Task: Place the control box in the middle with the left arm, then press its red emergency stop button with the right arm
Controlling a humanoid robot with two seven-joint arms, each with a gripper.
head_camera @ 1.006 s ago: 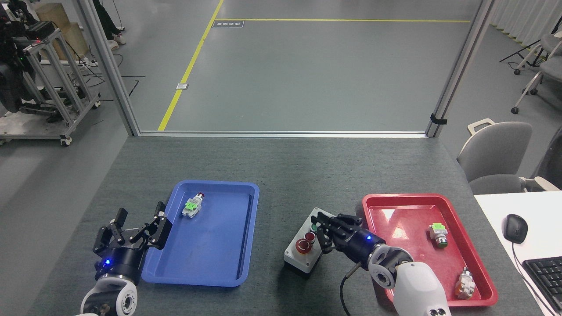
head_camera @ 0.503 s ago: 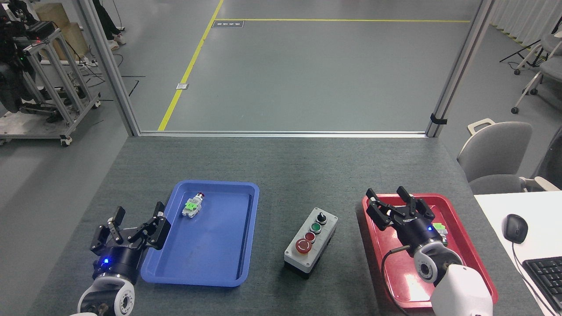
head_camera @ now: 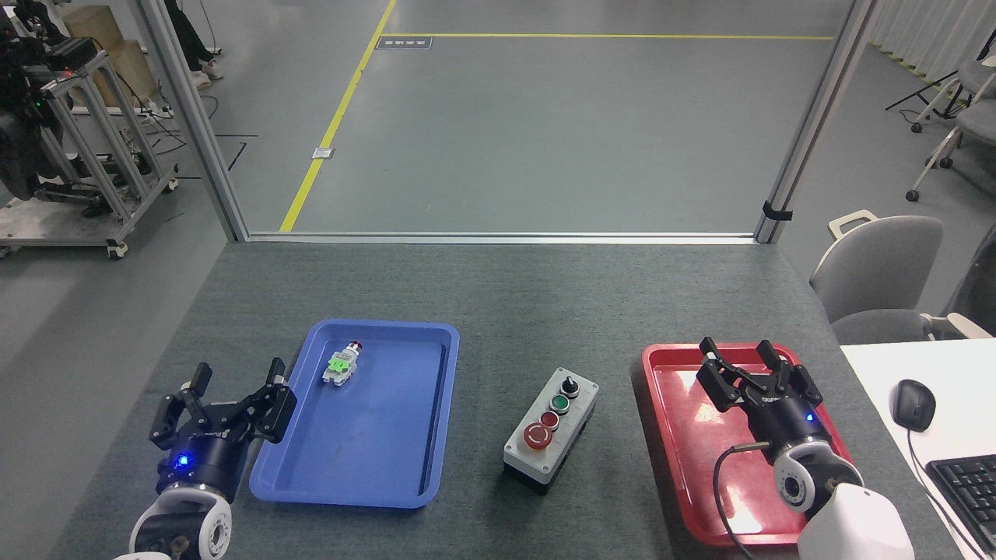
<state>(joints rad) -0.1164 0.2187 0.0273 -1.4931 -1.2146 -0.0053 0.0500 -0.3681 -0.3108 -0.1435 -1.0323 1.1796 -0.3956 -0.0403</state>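
Both jaws stand spread and empty: the left black clawed gripper beside the blue plastic tray, the right cable-looped black gripper over the red plastic tray. Between the trays, on the bare dark grey felt tabletop, sits the oblong light-grey control box, its round red emergency stop button nearest me, uncovered. A small white-and-green switch part lies in the blue tray.

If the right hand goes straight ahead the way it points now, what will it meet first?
Probably nothing soon: the right hand points up-left over the red tray's far rim, toward bare table. Its height over the tray is unclear.
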